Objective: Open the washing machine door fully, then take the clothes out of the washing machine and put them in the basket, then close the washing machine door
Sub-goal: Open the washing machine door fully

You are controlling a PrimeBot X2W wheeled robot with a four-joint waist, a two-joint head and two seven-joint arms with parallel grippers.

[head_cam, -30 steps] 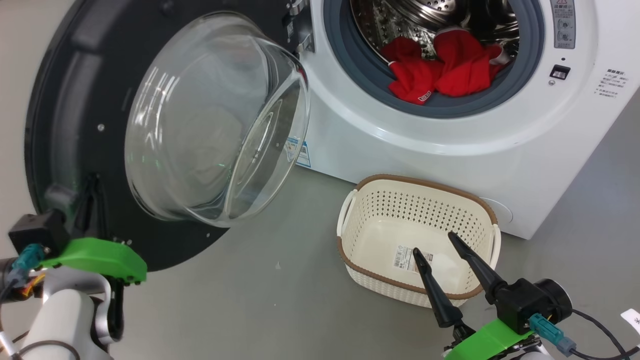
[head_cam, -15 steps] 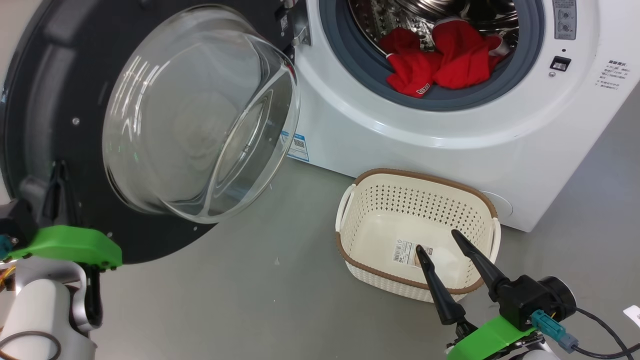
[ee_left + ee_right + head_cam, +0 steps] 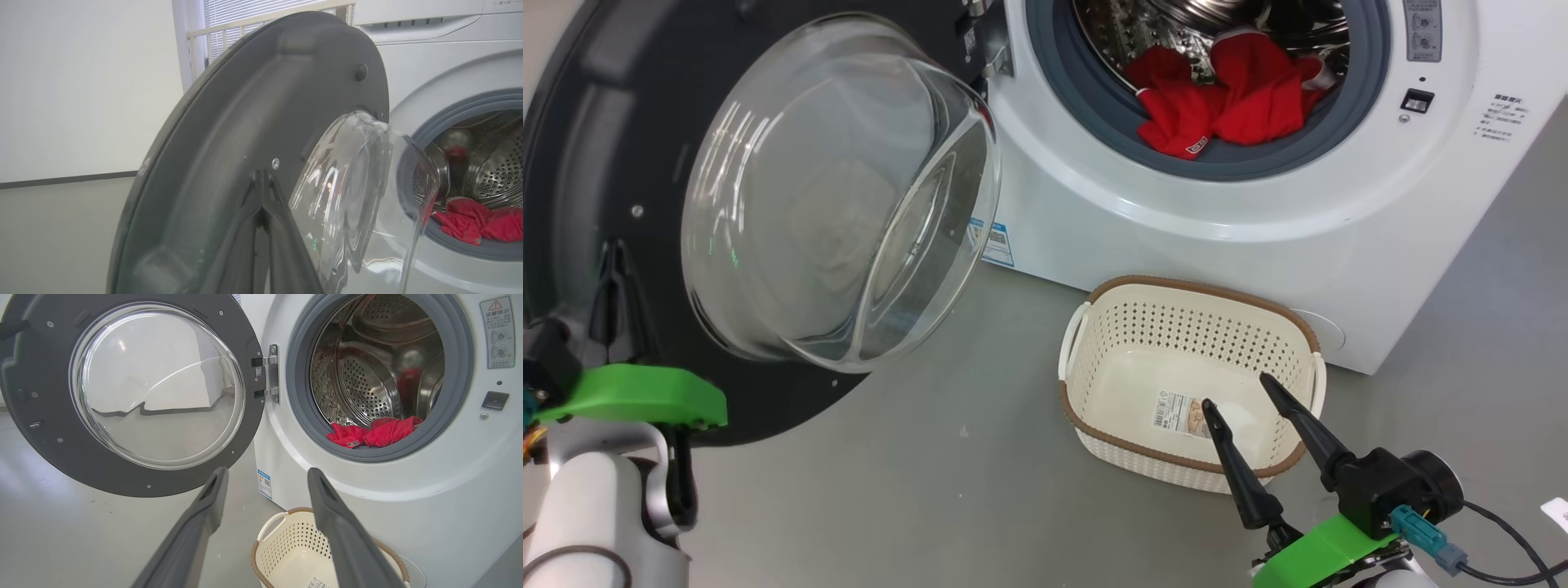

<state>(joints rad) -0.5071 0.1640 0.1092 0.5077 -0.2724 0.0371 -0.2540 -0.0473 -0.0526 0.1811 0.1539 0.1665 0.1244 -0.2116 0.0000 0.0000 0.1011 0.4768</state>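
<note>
The washing machine (image 3: 1176,237) stands with its round black door (image 3: 605,122) swung out to the left, glass bowl (image 3: 833,188) bulging toward me. Red clothes (image 3: 1225,98) lie at the drum's front lip, also in the wrist views (image 3: 470,224) (image 3: 376,435). My left gripper (image 3: 611,261) is shut, its tips (image 3: 262,177) pressed against the door's inner face (image 3: 245,122). The cream basket (image 3: 1201,286) sits on the floor before the machine with nothing but a label inside. My right gripper (image 3: 1236,392) hangs open over the basket's near side (image 3: 286,547), holding nothing.
Grey floor (image 3: 947,490) spreads between the door and the basket. A white wall (image 3: 81,81) rises behind the door. A black cable (image 3: 1503,531) and a white slip (image 3: 1556,510) lie at the lower right. A blue sticker (image 3: 988,237) marks the machine's front.
The head camera has shifted. Relative to the machine, the door and my left gripper have moved a little farther left. My right gripper has stayed over the basket.
</note>
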